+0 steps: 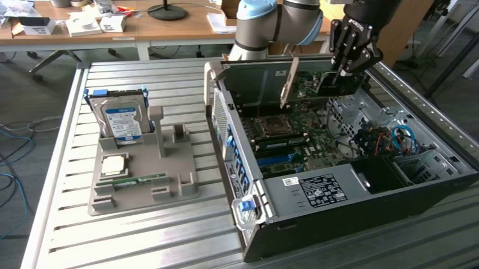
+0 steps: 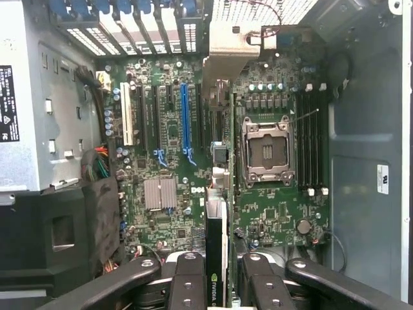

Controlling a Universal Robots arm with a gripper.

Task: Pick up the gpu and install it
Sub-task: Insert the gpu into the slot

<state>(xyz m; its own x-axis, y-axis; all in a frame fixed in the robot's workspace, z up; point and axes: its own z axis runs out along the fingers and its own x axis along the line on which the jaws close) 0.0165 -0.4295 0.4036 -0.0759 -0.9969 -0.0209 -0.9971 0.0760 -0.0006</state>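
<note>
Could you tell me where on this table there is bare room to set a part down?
The table is bare between the grey holder and its near edge, and behind the hard drive. The strip between holder and computer case is narrow. Inside the case it is crowded: the tool holds the gpu over the motherboard.
</note>
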